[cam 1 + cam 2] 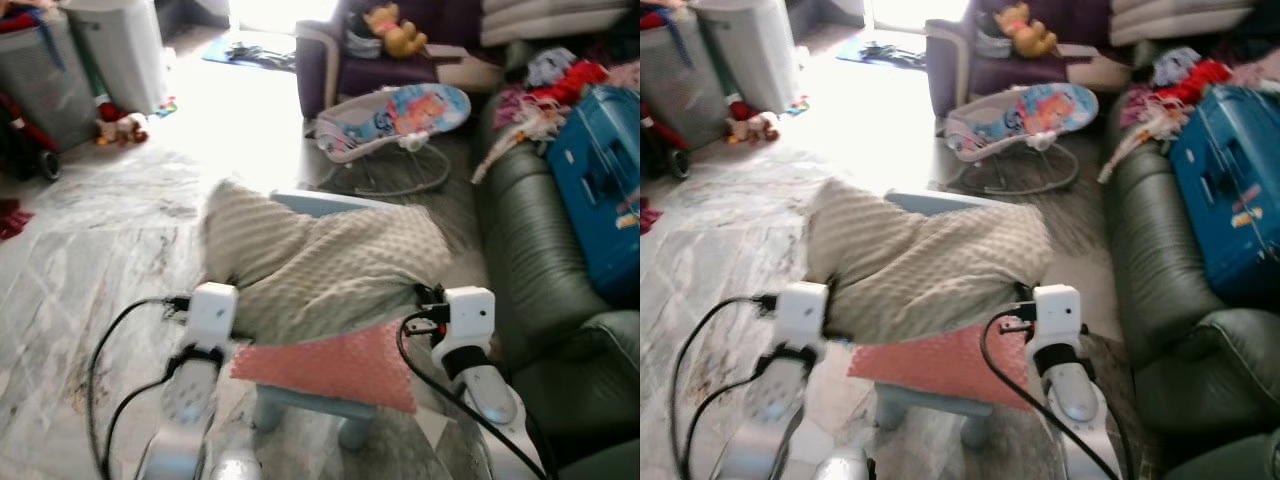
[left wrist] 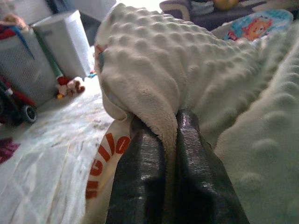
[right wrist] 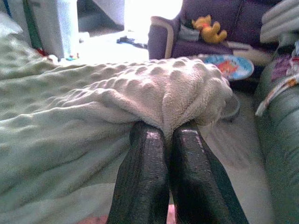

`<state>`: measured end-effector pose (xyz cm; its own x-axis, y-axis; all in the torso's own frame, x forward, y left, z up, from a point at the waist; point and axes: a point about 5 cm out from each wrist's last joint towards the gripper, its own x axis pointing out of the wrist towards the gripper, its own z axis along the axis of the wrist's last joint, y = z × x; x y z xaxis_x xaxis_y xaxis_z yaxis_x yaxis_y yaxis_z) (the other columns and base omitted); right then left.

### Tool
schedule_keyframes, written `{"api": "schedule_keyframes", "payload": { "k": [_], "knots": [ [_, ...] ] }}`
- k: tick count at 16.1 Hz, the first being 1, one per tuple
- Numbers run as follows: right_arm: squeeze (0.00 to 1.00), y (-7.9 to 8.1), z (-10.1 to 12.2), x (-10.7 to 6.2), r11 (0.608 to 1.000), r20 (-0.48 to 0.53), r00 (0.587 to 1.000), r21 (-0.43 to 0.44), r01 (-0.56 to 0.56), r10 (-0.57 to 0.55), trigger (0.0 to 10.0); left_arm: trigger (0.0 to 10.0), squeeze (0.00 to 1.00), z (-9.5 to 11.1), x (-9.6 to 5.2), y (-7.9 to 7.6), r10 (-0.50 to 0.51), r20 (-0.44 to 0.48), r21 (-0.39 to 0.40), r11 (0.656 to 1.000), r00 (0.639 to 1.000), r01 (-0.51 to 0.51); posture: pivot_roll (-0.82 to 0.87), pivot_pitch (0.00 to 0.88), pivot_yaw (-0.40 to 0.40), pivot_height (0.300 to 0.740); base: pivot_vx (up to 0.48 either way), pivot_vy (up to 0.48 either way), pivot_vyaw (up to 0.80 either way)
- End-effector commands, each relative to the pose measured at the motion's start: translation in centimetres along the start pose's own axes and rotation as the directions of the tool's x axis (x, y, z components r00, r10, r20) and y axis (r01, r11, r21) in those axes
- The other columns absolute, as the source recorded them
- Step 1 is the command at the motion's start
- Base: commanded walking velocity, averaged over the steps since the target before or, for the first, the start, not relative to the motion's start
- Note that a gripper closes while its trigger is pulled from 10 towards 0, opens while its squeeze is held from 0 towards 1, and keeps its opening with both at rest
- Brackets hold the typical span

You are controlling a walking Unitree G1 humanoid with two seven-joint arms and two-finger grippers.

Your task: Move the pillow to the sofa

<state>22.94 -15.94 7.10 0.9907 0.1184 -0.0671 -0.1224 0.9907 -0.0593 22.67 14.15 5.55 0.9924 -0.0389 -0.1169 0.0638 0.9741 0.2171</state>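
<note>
Both grippers are pinched shut on the pillow (image 1: 320, 255), one at each end. In the left wrist view the left gripper (image 2: 170, 123) has its two black fingers (image 2: 142, 177) pressed together on a fold of the fabric; in the right wrist view the right gripper (image 3: 169, 128) clamps a bunched corner the same way. From the head views, the pillow hangs between the two silver arms, over a small blue table (image 1: 300, 400), with a pink cushion (image 1: 335, 365) lying on the table's near edge below it. Whether the pillow rests on the table or is lifted off it I cannot tell.

Its cover is pale cream with a raised dot texture, soft and crumpled, sagging in the middle. Orange lettering shows on a white patch under its left end in the left wrist view.

To the right stands a dark green sofa (image 1: 530, 260), with a blue case (image 1: 600, 190) and a heap of clothes (image 1: 560, 85) on its far part. Ahead, on the floor between table and sofa, sits a baby bouncer (image 1: 400, 120). Behind it is a purple armchair (image 1: 330, 55) holding a yellow soft toy (image 1: 395, 28). At far left are grey bins (image 1: 120, 50) and a small toy (image 1: 122, 125) on the marble floor (image 1: 90, 250).
</note>
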Motion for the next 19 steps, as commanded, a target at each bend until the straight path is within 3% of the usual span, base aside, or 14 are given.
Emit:
{"api": "schedule_keyframes", "payload": {
  "k": [1, 3, 5, 6, 8, 9, 11, 12, 13, 14, 15, 17, 18, 19],
  "knots": [
    [0.0, -0.5, 0.5, -0.7, 1.0, 0.011, 1.0, 0.006, 0.011, -0.011, 10.0, 10.0, 0.0, 1.5, -0.5, -0.9, -0.063, 0.061, 0.001, 0.998, 0.996, 0.063, 0.01, 0.0, -0.032, 0.74, 0.0, 0.0, 0.0],
    [0.0, -0.6, -1.0, -1.4, 1.0, -0.041, 0.999, -0.009, 0.026, -0.027, 10.0, 10.0, 0.0, 0.3, -0.9, -1.2, -0.11, 0.019, 0.013, 0.994, 0.994, 0.11, 0.02, 0.0, -0.034, 0.74, 0.0, 0.0, 0.0],
    [0.0, -0.9, -1.5, -0.9, 0.998, -0.05, 0.998, -0.046, 0.037, -0.039, 10.0, 10.0, 0.0, -0.7, 0.1, -0.5, -0.112, -0.003, 0.054, 0.992, 0.994, 0.112, 0.02, 0.0, -0.019, 0.74, 0.0, 0.0, 0.0],
    [0.0, -1.1, -1.4, -0.5, 0.999, -0.059, 0.997, -0.02, 0.051, -0.052, 10.0, 10.0, 0.0, -0.7, 0.3, -0.2, -0.115, -0.006, 0.052, 0.992, 0.993, 0.116, 0.03, 0.0, -0.032, 0.74, 0.0, 0.0, 0.0],
    [0.0, -1.3, 0.1, 0.9, 0.999, -0.028, 0.999, -0.003, 0.034, -0.034, 10.0, 10.0, 0.0, 0.7, 0.7, 0.2, -0.133, 0.009, 0.049, 0.99, 0.991, 0.133, 0.04, 0.0, -0.038, 0.74, 0.0, 0.0, 0.0],
    [0.0, -1.6, 0.3, 1.7, 0.999, -0.025, 0.999, 0.02, 0.044, -0.043, 10.0, 10.0, 0.0, 1.3, 1.2, 0.2, -0.111, 0.015, 0.005, 0.994, 0.994, 0.111, 0.04, 0.0, -0.029, 0.74, 0.0, 0.0, 0.0],
    [0.0, -2.2, -0.5, 2.1, 0.996, -0.038, 0.996, 0.017, 0.083, -0.082, 10.0, 10.0, 0.0, 1.1, 2.0, 0.1, -0.077, 0.019, -0.004, 0.997, 0.997, 0.077, 0.08, 0.0, -0.082, 0.74, 0.0, 0.0, 0.0],
    [0.0, -2.5, 0.4, 2.4, 0.992, -0.038, 0.993, 0.054, 0.118, -0.116, 10.0, 10.0, 0.0, 2.8, 2.7, 1.0, -0.053, 0.06, -0.019, 0.998, 0.997, 0.054, 0.08, 0.0, -0.097, 0.74, 0.0, 0.0, 0.0],
    [0.0, -1.7, 0.9, 2.4, 0.999, -0.004, 1.0, -0.026, 0.024, -0.025, 10.0, 10.0, 0.0, 3.7, 2.8, 1.2, -0.091, 0.112, 0.037, 0.995, 0.99, 0.087, 0.08, 0.0, -0.098, 0.74, 0.0, 0.0, 0.0],
    [0.0, -1.7, 0.4, 2.3, 0.999, -0.016, 1.0, -0.046, 0.009, -0.01, 10.0, 10.0, 0.0, 3.4, 2.9, 1.2, -0.091, 0.093, 0.016, 0.996, 0.991, 0.09, 0.07, 0.0, -0.092, 0.74, 0.0, 0.0, 0.0],
    [0.0, -2.8, -0.2, 2.6, 0.995, -0.051, 0.994, 0.025, 0.102, -0.1, 10.0, 10.0, 0.0, 2.7, 3.2, 1.3, -0.076, 0.052, -0.01, 0.997, 0.996, 0.077, 0.07, 0.0, -0.089, 0.74, 0.0, 0.0, 0.0],
    [0.0, -2.6, 0.2, 3.3, 0.993, -0.019, 0.993, -0.014, 0.116, -0.117, 10.0, 10.0, 0.0, 3.3, 3.3, 0.8, -0.126, 0.094, 0.081, 0.99, 0.988, 0.118, 0.04, 0.0, -0.068, 0.74, 0.0, 0.0, 0.0],
    [0.0, -2.5, 0.2, 3.6, 0.992, -0.021, 0.992, 0.007, 0.128, -0.128, 10.0, 10.0, 0.0, 3.4, 3.5, 0.8, -0.092, 0.105, 0.098, 0.992, 0.99, 0.081, 0.04, 0.0, -0.064, 0.74, 0.0, 0.0, 0.0],
    [0.0, -2.3, 0.5, 3.7, 0.993, -0.01, 0.993, 0.006, 0.122, -0.121, 10.0, 10.0, 0.0, 3.4, 3.6, 0.7, -0.099, 0.097, 0.046, 0.994, 0.99, 0.095, 0.03, 0.0, -0.057, 0.74, 0.0, 0.0, 0.0]
  ]
}}
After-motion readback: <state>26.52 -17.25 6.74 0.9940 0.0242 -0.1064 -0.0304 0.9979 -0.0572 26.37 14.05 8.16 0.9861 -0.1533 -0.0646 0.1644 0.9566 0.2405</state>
